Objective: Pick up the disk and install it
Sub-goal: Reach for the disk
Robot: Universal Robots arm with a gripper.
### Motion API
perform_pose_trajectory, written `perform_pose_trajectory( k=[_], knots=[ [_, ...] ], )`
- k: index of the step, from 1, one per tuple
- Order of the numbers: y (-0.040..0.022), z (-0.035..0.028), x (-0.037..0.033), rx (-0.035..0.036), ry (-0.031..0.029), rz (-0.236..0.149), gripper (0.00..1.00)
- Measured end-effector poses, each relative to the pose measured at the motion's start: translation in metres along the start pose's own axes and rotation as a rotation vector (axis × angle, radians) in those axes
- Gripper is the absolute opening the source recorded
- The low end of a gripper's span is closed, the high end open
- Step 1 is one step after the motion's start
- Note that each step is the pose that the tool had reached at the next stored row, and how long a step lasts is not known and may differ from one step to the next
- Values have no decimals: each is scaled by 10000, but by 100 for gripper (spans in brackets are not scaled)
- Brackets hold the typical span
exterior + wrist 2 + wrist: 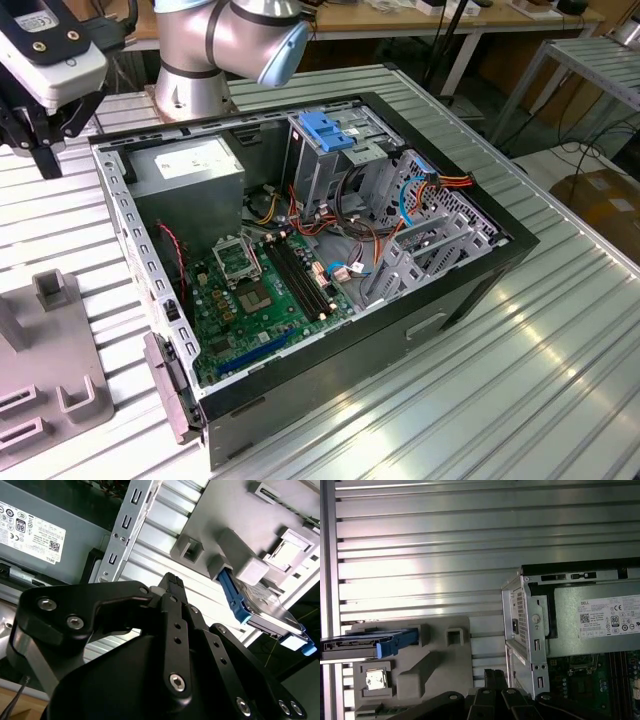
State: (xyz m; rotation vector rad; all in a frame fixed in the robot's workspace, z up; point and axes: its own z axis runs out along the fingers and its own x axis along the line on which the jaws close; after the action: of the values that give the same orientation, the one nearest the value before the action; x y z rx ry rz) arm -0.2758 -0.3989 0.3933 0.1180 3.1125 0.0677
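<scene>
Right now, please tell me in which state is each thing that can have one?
disk, standing in the grey holder, not gripped.
gripper, apart from the disk, touching nothing.
computer case, lying on its side, open, side cover off.

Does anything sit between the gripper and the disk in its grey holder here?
Nothing visible does. The disk stands on edge in the grey fixture. The gripper hangs apart from it above the slatted table, with open space between them.
</scene>
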Motion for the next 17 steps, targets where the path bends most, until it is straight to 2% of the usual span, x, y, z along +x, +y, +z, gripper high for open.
perform_pose_trajectory(
  k=[17],
  knots=[
    [-17, -7, 237, 0, 0, 0, 10]
  ],
)
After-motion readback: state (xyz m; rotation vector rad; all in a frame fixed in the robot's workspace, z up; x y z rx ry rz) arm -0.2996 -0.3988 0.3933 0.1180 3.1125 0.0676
